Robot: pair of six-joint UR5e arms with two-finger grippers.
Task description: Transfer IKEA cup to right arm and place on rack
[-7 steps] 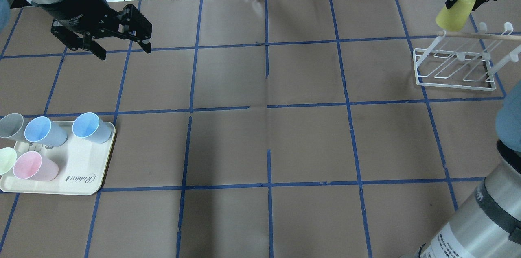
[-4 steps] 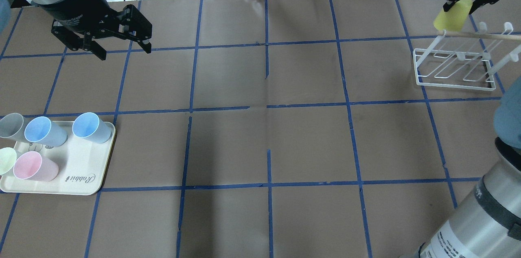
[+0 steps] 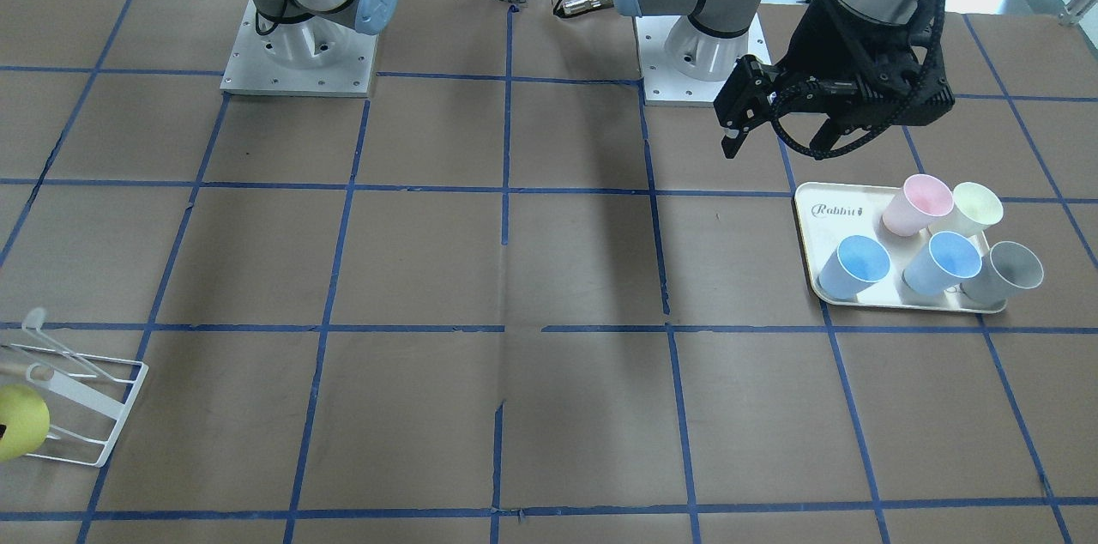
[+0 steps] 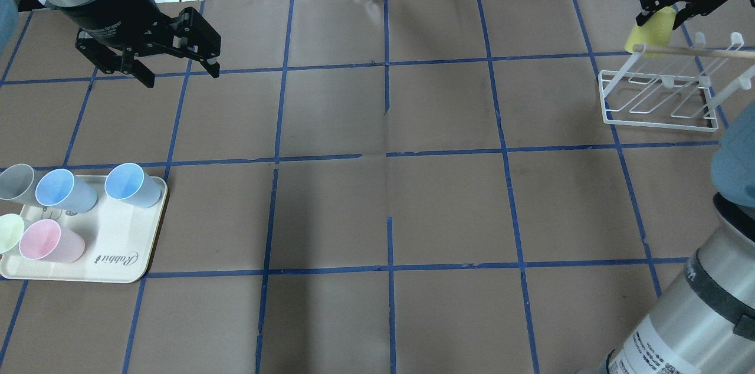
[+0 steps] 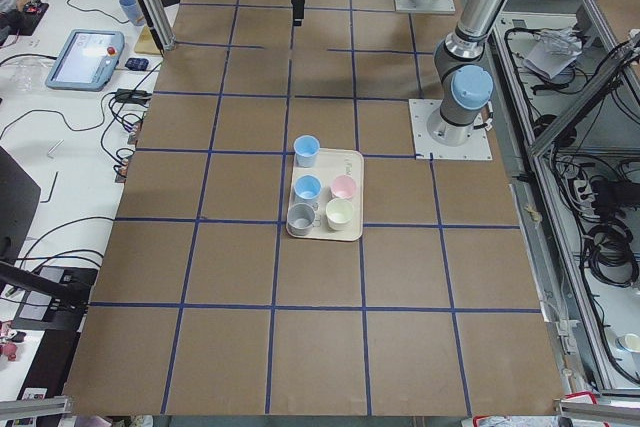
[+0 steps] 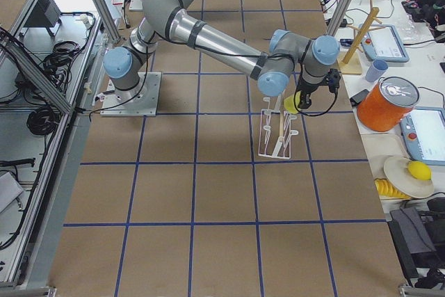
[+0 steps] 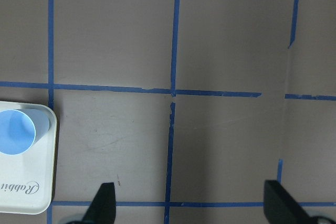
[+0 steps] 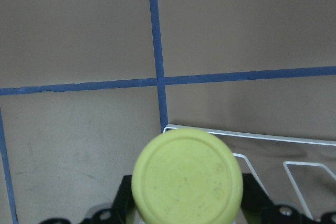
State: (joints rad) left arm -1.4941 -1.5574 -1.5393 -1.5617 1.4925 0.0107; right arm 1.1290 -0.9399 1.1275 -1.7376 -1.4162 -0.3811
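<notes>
Over the rack's (image 4: 603, 97) far corner, near the table's (image 4: 448, 209) back edge, hangs the yellow IKEA cup (image 4: 649, 33), clamped in the right gripper (image 4: 663, 5) (closed base toward the wrist camera). Well apart across the table, the left gripper (image 4: 180, 76) is spread wide, holding nothing, near the cream tray (image 4: 112, 232) printed "Rabbit"

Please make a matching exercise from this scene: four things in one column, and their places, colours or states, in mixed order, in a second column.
Things:
1. yellow cup
2. pink cup
3. left tool
4. rack

Place, colour or state:
a. open, holding nothing
b. white wire
c. on the cream tray
d. gripped by the right tool

Pairs: 1-d, 2-c, 3-a, 4-b
</notes>
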